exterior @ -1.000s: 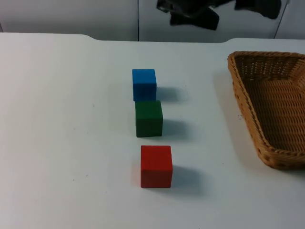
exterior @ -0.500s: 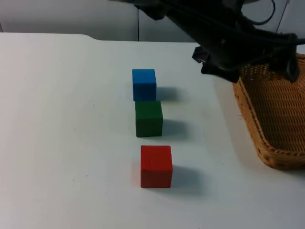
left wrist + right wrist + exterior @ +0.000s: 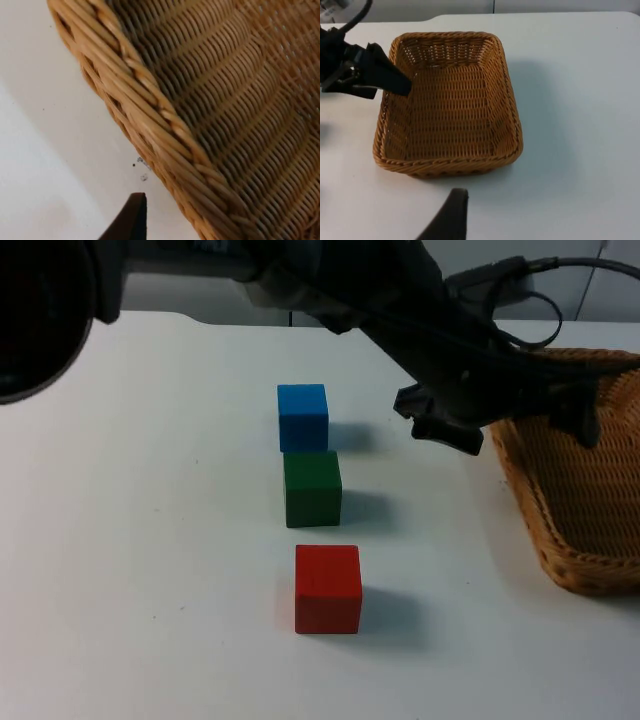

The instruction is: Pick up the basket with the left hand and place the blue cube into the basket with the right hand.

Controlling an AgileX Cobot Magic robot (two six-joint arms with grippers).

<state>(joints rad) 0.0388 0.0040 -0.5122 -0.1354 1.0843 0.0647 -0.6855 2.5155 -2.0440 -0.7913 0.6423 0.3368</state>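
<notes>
— While the left arm hangs over it like that, what worries you most?

— Start with the table [image 3: 150, 540]: white, smooth, nothing to stop things sliding. The basket [image 3: 560, 560] sits flat on it, mouth up, its long axis running from the near edge toward the partition wall. The left gripper [image 3: 500, 410] is at the far end of one long wall, right at the rim. I can't tell whether it has closed on the wicker or is apart from it.

— And if it lifts from there?

— I'd guess a grip so far off centre lets the basket sag or twist, and the weave could slip.

— The other arm?

— The right gripper [image 3: 452, 220] waits above bare table, clear of the basket, looking across at it. Clenched or released, I can't tell.

— The cubes?

— They stand well apart from the basket, in a row parallel to its long wall. The blue cube [image 3: 302, 416] is level with the gripped end. The green cube [image 3: 312, 488] sits just beside it, so a sloppy grasp might nudge it. The red cube [image 3: 327, 587] stands apart.
</notes>
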